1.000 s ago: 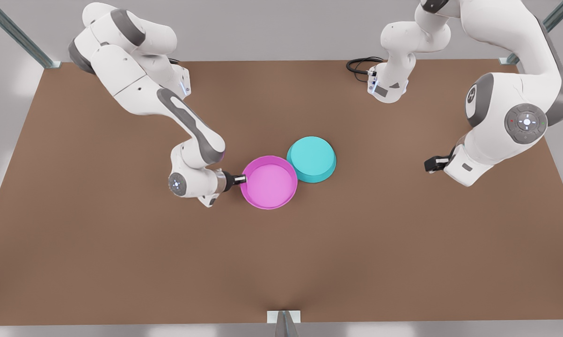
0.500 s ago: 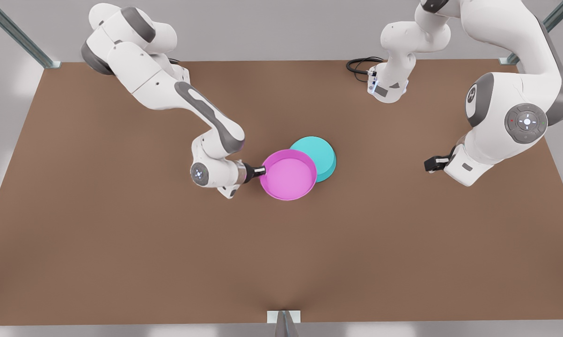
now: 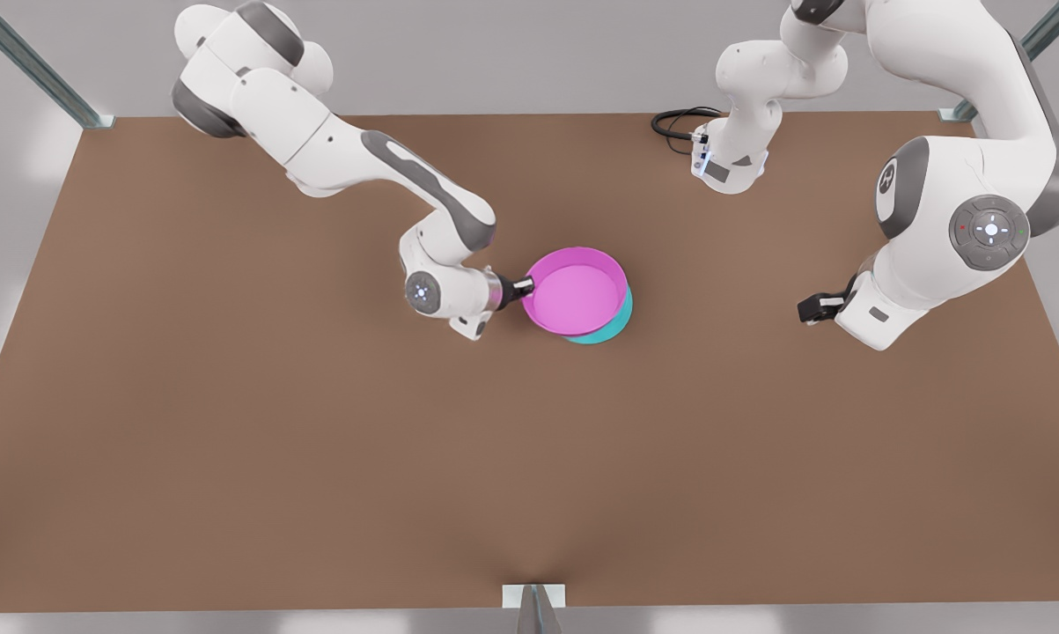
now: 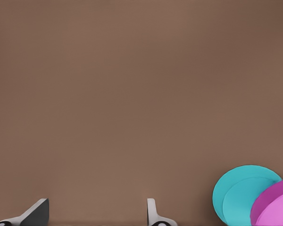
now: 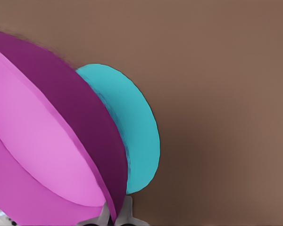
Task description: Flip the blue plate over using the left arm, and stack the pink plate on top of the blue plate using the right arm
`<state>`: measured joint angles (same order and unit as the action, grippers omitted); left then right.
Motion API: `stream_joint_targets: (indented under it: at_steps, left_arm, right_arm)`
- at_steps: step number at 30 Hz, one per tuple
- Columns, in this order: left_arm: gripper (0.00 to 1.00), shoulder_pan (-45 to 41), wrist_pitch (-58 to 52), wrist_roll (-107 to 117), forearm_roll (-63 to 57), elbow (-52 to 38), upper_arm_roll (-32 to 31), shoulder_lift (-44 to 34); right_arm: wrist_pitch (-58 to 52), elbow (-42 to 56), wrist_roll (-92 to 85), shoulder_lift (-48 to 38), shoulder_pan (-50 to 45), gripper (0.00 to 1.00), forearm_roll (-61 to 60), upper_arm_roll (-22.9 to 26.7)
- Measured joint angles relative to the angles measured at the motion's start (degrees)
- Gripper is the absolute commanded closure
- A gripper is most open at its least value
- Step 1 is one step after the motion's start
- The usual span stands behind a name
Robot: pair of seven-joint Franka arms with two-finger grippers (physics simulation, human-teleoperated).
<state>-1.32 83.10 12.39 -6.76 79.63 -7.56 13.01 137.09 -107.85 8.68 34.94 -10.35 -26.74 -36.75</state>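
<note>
The pink plate (image 3: 577,289), clamped in the right hand (image 3: 524,284), has moved over the blue plate (image 3: 606,328).

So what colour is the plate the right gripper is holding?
Magenta-pink plate, clearest in the front view.

A bare robot test cell in simulation: a plain brown table (image 3: 230,458) with two white robot arms (image 3: 353,167) mounted at its far edge, metal frame struts (image 3: 32,66) at the corners, and grey blank walls (image 3: 511,53).
</note>
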Motion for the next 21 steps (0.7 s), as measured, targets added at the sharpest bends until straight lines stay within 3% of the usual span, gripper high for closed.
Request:
stream_joint_targets:
  at_steps: [11, 12, 13, 14, 21]
  left_arm:
    - [0.00, 0.0, -0.5, -0.2, 0.0, 0.0, 0.0, 0.0]
    - [0.00, 0.0, -0.6, -0.2, 0.0, 0.0, 0.0, 0.0]
    - [0.00, 0.0, -0.6, -0.2, 0.0, 0.0, 0.0, 0.0]
    - [0.00, 0.0, -0.7, -0.2, 0.0, 0.0, 0.0, 0.0]
    - [0.00, 0.0, -1.1, -0.1, 0.1, 0.0, 0.0, 0.0]
  right_arm:
    - [0.9, -0.5, 0.1, 0.1, -1.9, 0.79, -1.0, -0.6]
    - [0.9, -0.5, 0.1, 0.1, -1.9, 0.38, -0.8, -0.6]
    - [0.8, -0.5, 0.4, 0.2, -1.9, 0.10, -0.4, -0.6]
    - [0.8, -0.5, 0.5, 0.2, -1.8, 0.00, -0.2, -0.6]
    - [2.0, -0.3, 0.4, 0.4, -2.6, 0.00, -0.4, -0.5]
